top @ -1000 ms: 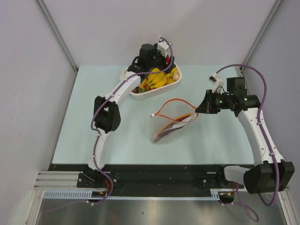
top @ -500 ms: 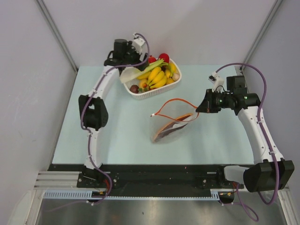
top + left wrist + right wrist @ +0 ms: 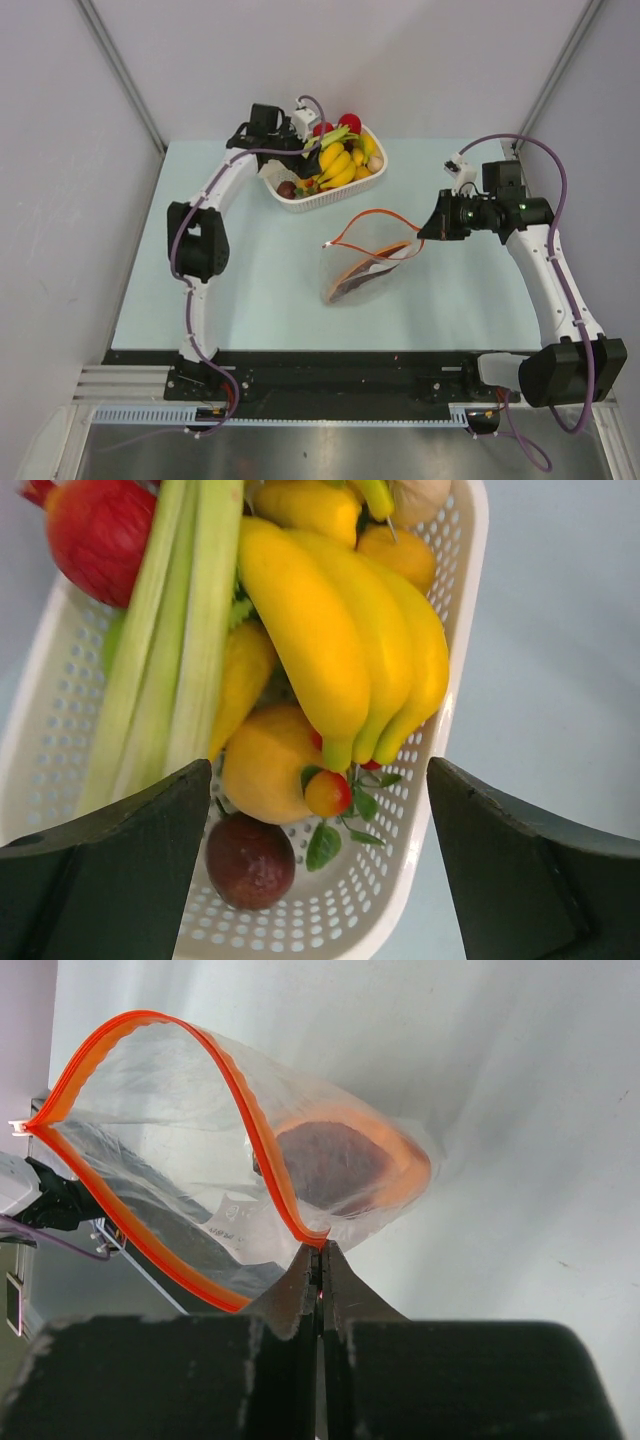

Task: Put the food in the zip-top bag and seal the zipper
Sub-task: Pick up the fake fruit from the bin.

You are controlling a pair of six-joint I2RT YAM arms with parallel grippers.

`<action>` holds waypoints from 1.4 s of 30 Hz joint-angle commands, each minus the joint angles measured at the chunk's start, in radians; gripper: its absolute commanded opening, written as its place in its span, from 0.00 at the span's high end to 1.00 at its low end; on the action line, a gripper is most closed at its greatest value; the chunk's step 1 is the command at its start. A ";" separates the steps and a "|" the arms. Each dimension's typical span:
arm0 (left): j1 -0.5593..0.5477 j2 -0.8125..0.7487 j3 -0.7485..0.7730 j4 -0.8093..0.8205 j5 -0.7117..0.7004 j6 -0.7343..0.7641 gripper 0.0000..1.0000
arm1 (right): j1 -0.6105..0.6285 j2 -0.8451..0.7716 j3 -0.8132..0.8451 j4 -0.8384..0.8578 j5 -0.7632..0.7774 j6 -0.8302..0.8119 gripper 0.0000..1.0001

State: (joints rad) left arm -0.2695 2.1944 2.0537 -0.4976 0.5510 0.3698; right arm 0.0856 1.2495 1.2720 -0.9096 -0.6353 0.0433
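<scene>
The wide-open left gripper (image 3: 320, 770) hangs over the white basket (image 3: 455, 680), the banana bunch (image 3: 340, 640) lying lengthwise across its closing line, while the right gripper (image 3: 320, 1260), clamped on the zipper (image 3: 255, 1130), holds the zip-top bag (image 3: 180, 1160) agape.

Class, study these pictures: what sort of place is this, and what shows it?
Probably a robot lab cell, not a kitchen: two arms on a rail edging a pale table, bare panel walls around, toy produce in a white basket.

basket (image 3: 312, 205): I count one, 12 o'clock
zip-top bag (image 3: 180, 1130): one
banana bunch (image 3: 350, 650): one
leek (image 3: 170, 630): one
</scene>
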 commanded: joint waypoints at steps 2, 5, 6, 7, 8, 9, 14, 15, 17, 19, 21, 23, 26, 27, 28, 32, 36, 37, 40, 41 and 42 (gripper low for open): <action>-0.053 0.024 0.048 0.034 -0.057 -0.052 0.07 | 0.009 0.008 0.041 0.023 0.002 -0.010 1.00; -0.065 0.050 0.045 0.086 -0.115 -0.092 0.06 | 0.011 0.005 0.041 0.026 -0.001 -0.005 1.00; -0.066 0.054 0.046 0.097 -0.137 -0.097 0.05 | 0.011 0.005 0.041 0.026 -0.001 -0.003 1.00; -0.068 0.059 0.048 0.119 -0.141 -0.103 0.05 | 0.011 0.005 0.041 0.025 -0.001 -0.003 1.00; -0.069 0.070 0.049 0.125 -0.148 -0.104 0.05 | 0.014 0.005 0.041 0.025 -0.004 -0.002 1.00; -0.069 0.076 0.057 0.128 -0.152 -0.103 0.05 | 0.013 0.002 0.043 0.026 -0.004 -0.002 1.00; -0.073 0.128 0.109 0.113 -0.106 -0.123 0.07 | 0.014 0.002 0.043 0.023 -0.004 -0.003 1.00; -0.073 0.134 0.111 0.117 -0.086 -0.129 0.09 | 0.013 0.002 0.044 0.021 -0.004 -0.005 1.00; -0.073 0.137 0.109 0.123 -0.025 -0.155 0.20 | 0.014 0.001 0.044 0.020 -0.003 -0.006 1.00; -0.073 0.123 0.103 0.129 0.016 -0.175 0.31 | 0.014 -0.004 0.043 0.017 -0.003 -0.008 1.00; -0.071 0.094 0.083 0.136 0.030 -0.184 0.45 | 0.016 -0.007 0.044 0.017 -0.003 -0.010 1.00; -0.071 0.071 0.056 0.137 0.052 -0.190 0.57 | 0.016 -0.012 0.044 0.015 -0.003 -0.010 1.00; -0.068 0.021 0.028 0.139 0.079 -0.196 0.72 | 0.014 -0.015 0.043 0.014 -0.003 -0.010 1.00; -0.066 0.012 0.025 0.139 0.089 -0.201 0.75 | 0.016 -0.018 0.043 0.014 -0.004 -0.011 1.00; -0.066 -0.005 0.023 0.139 0.095 -0.212 0.81 | 0.016 -0.018 0.043 0.014 -0.004 -0.010 1.00; -0.060 -0.025 0.036 0.152 0.168 -0.264 0.94 | 0.014 -0.016 0.043 0.014 -0.010 -0.008 1.00; -0.053 -0.035 0.066 0.180 0.259 -0.357 1.00 | 0.016 -0.015 0.043 0.017 -0.010 0.000 1.00; -0.051 -0.039 0.069 0.185 0.274 -0.364 1.00 | 0.016 -0.015 0.043 0.015 -0.010 0.000 1.00; -0.053 -0.077 0.054 0.214 0.334 -0.410 1.00 | 0.017 -0.013 0.044 0.021 -0.015 0.010 1.00; -0.053 -0.103 0.051 0.218 0.345 -0.413 1.00 | 0.019 -0.013 0.043 0.023 -0.017 0.012 1.00; -0.051 -0.122 0.045 0.220 0.374 -0.413 1.00 | 0.017 -0.012 0.044 0.026 -0.018 0.013 1.00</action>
State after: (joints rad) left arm -0.3256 2.2162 2.0762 -0.3504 0.7792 0.0227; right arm 0.0967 1.2530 1.2724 -0.9070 -0.6361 0.0502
